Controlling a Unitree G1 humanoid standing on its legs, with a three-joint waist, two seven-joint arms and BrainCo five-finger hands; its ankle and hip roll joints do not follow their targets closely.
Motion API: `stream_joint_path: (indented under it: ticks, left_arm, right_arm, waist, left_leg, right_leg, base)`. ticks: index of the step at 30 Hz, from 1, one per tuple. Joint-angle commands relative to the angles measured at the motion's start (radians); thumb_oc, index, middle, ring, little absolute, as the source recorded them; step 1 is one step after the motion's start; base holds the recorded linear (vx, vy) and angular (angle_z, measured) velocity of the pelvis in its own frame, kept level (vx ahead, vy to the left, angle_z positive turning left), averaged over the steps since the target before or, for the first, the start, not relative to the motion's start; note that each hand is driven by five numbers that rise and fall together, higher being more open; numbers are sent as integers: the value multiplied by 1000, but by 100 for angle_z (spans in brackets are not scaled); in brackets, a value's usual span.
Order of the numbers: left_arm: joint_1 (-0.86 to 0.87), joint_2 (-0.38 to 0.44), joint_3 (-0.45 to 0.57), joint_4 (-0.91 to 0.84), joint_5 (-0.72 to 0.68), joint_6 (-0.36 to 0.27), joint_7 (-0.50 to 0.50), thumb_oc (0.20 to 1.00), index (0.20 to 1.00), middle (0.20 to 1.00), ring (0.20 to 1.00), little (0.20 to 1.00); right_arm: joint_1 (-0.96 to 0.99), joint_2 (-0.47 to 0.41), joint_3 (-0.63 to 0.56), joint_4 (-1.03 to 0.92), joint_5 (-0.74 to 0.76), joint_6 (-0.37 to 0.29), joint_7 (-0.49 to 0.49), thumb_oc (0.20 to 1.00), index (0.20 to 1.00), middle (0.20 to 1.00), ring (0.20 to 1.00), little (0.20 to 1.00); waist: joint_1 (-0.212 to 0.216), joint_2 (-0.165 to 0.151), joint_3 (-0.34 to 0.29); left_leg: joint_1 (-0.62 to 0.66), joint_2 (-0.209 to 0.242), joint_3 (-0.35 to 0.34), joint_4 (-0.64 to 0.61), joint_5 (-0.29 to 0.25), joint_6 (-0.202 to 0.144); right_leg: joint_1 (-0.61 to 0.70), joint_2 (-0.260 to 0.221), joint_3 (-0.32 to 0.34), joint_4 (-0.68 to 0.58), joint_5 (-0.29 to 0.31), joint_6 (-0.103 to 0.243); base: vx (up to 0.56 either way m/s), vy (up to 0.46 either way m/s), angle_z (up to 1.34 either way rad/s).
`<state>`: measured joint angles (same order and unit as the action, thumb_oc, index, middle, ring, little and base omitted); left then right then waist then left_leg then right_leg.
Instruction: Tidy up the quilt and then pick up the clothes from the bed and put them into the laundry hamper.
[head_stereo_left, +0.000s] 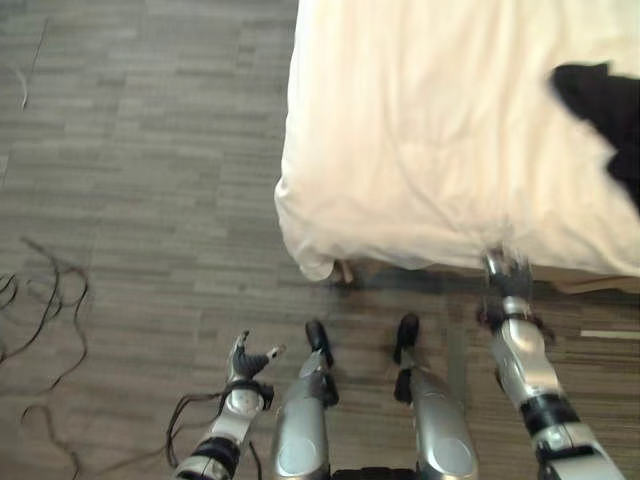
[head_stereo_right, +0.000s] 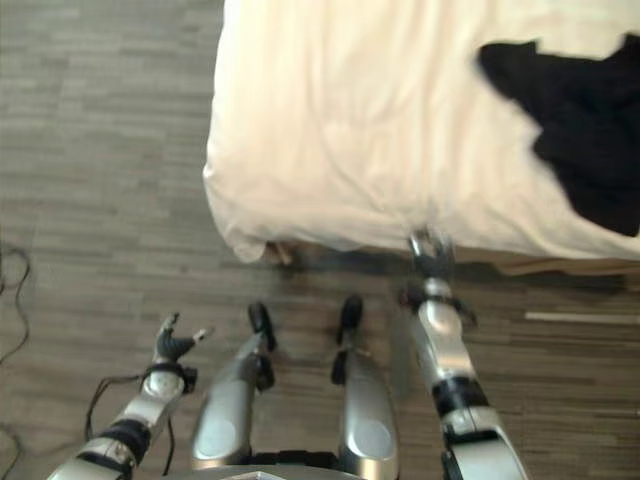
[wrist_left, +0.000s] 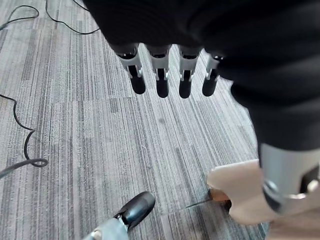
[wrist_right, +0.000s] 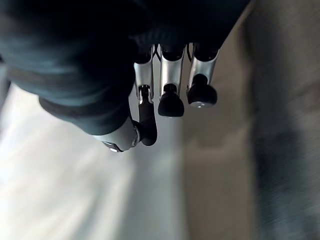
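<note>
A white quilt (head_stereo_left: 420, 130) covers the bed, and its front edge hangs over the near side. Black clothes (head_stereo_right: 580, 110) lie on the quilt at the far right. My right hand (head_stereo_left: 507, 272) reaches up to the quilt's hanging front edge; in the right wrist view its fingers (wrist_right: 171, 102) are curled, with the quilt (wrist_right: 60, 190) just past them and nothing between them and the thumb. My left hand (head_stereo_left: 243, 362) hangs low over the floor, left of the bed's corner, with its fingers (wrist_left: 161, 85) spread and empty.
Grey striped carpet (head_stereo_left: 140, 150) runs to the left of the bed and in front of it. A wooden bed leg (head_stereo_left: 345, 270) stands under the quilt's near left corner. The beige bed frame (head_stereo_left: 595, 283) shows below the quilt at the right. Thin cables (head_stereo_left: 55, 300) trail at far left.
</note>
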<state>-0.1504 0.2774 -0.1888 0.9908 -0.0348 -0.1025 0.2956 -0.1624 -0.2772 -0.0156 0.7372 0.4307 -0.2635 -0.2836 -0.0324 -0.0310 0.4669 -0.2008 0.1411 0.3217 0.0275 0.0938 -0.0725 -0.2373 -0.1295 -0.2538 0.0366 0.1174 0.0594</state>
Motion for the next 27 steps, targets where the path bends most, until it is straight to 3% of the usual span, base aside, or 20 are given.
stream_joint_path:
  ticks: [1, 2, 5, 8, 11, 14, 15, 17, 18, 19, 20, 21, 22, 23, 24, 25, 27]
  left_arm:
    - [70, 3, -9, 82, 10, 12, -30, 1000, 1000, 1000, 1000, 1000]
    - [68, 2, -21, 91, 17, 10, -37, 1000, 1000, 1000, 1000, 1000]
    - [52, 6, -61, 108, 61, 15, -53, 1000, 1000, 1000, 1000, 1000]
    - [44, 2, -89, 125, 101, 21, -57, 1000, 1000, 1000, 1000, 1000]
    - [53, -10, -95, 142, 114, 29, -60, 1000, 1000, 1000, 1000, 1000]
    - [58, -10, -119, 181, 179, 43, -77, 1000, 1000, 1000, 1000, 1000]
    - [59, -3, -132, 186, 221, 48, -78, 1000, 1000, 1000, 1000, 1000]
    - [62, 3, -154, 221, 292, 59, -91, 1000, 1000, 1000, 1000, 1000]
    - [63, 0, -151, 230, 295, 60, -101, 1000, 1000, 1000, 1000, 1000]
    - [67, -2, -145, 238, 293, 59, -96, 1000, 1000, 1000, 1000, 1000]
    - [67, -3, -141, 233, 281, 61, -87, 1000, 1000, 1000, 1000, 1000]
    - [67, -5, -139, 226, 273, 59, -82, 1000, 1000, 1000, 1000, 1000]
    - [70, -6, -136, 221, 258, 56, -71, 1000, 1000, 1000, 1000, 1000]
    - [76, -14, -134, 224, 239, 50, -64, 1000, 1000, 1000, 1000, 1000]
    - [82, -28, -125, 222, 232, 46, -58, 1000, 1000, 1000, 1000, 1000]
    - [83, -39, -116, 225, 225, 43, -53, 1000, 1000, 1000, 1000, 1000]
    - [68, -62, -106, 238, 212, 43, -42, 1000, 1000, 1000, 1000, 1000]
  right_arm:
    - [134, 21, -56, 229, 52, 72, 12, 652, 652, 652, 652, 652]
    - [159, 25, -59, 312, 30, 100, 20, 1000, 1000, 1000, 1000, 1000]
    - [198, 22, -47, 436, -34, 146, 49, 1000, 1000, 1000, 1000, 1000]
    - [193, 20, -3, 511, -118, 185, 63, 1000, 1000, 1000, 1000, 1000]
    - [177, 19, 34, 521, -194, 201, 61, 1000, 1000, 1000, 1000, 1000]
    - [170, 26, 68, 496, -231, 203, 77, 1000, 1000, 1000, 1000, 1000]
    - [169, 26, 80, 492, -243, 196, 76, 1000, 1000, 1000, 1000, 1000]
    - [166, 25, 106, 493, -245, 190, 89, 1000, 1000, 1000, 1000, 1000]
    - [165, 21, 115, 496, -251, 192, 93, 1000, 1000, 1000, 1000, 1000]
    - [158, 17, 136, 494, -264, 191, 94, 1000, 1000, 1000, 1000, 1000]
    - [146, 14, 162, 488, -283, 189, 84, 1000, 1000, 1000, 1000, 1000]
    - [142, 10, 180, 478, -293, 191, 82, 1000, 1000, 1000, 1000, 1000]
    - [127, 7, 208, 459, -307, 192, 82, 1000, 1000, 1000, 1000, 1000]
    - [115, 1, 244, 452, -327, 193, 88, 1000, 1000, 1000, 1000, 1000]
    - [115, 3, 266, 445, -358, 191, 87, 1000, 1000, 1000, 1000, 1000]
    - [107, 6, 289, 440, -385, 193, 84, 1000, 1000, 1000, 1000, 1000]
    - [89, 15, 316, 441, -411, 193, 78, 1000, 1000, 1000, 1000, 1000]
  waist:
    - [-65, -20, -172]
    - [-74, -20, -202]
    - [-91, -16, -257]
    - [-106, -4, -262]
    - [-93, 14, -261]
    - [-88, 24, -275]
    - [-92, 25, -281]
    - [-113, 14, -305]
    - [-111, 12, -309]
    - [-100, 9, -307]
    - [-78, 1, -292]
    - [-59, -11, -280]
    - [-33, -24, -264]
    - [-4, -39, -255]
    - [24, -58, -248]
    - [47, -62, -246]
    - [74, -65, -242]
  left_leg:
    - [59, 21, -14, 40, -126, -29]
    - [90, 11, -9, 5, -118, -26]
    - [176, -14, 7, -76, -103, -17]
    - [255, -8, 59, -111, -111, -10]
    - [331, 10, 143, -114, -134, -20]
    - [376, 16, 244, -104, -134, -15]
    - [381, 15, 260, -89, -143, -9]
    - [379, 56, 312, 14, -170, -24]
    - [367, 93, 326, 111, -142, -42]
    - [350, 156, 324, 264, -80, -79]
    - [300, 215, 248, 443, 9, -109]
    - [258, 230, 183, 531, 42, -97]
    - [198, 206, 87, 634, 25, -82]
    - [122, 109, -22, 671, -54, -34]
    - [53, 20, -109, 672, -84, 10]
    - [25, -19, -158, 666, -111, 15]
    - [-7, -20, -206, 544, -127, 16]
  right_leg:
    - [61, -83, 31, 19, -96, 112]
    - [84, -83, 33, 0, -84, 120]
    - [129, -81, 42, -7, -81, 130]
    - [126, -84, 37, 63, -89, 143]
    - [131, -117, -128, 148, -97, 148]
    - [140, -148, -369, 212, -102, 118]
    - [148, -147, -395, 215, -117, 104]
    - [163, -92, -344, 154, -157, 67]
    - [182, -65, -317, 123, -183, 49]
    - [207, -16, -285, 82, -203, 14]
    - [235, 36, -236, 42, -221, -23]
    - [256, 51, -203, 18, -226, -38]
    - [265, 67, -162, 0, -230, -54]
    - [271, 74, -95, -10, -221, -54]
    - [278, 63, -45, -24, -198, -42]
    - [285, 66, 1, -38, -196, -25]
    - [293, 58, 78, -67, -193, 9]
  base:
    - [233, 143, -22]
    - [206, 137, -34]
    - [141, 98, -32]
    - [57, 41, -32]
    - [45, -14, -94]
    - [29, -56, -149]
    - [35, -124, -128]
    - [153, -233, -116]
    - [320, -334, -139]
    - [347, -384, -125]
    - [328, -377, -199]
    - [227, -275, -172]
    - [169, -76, -207]
    - [126, 26, -180]
    - [164, 103, -281]
    - [178, 110, -281]
    - [320, 134, -242]
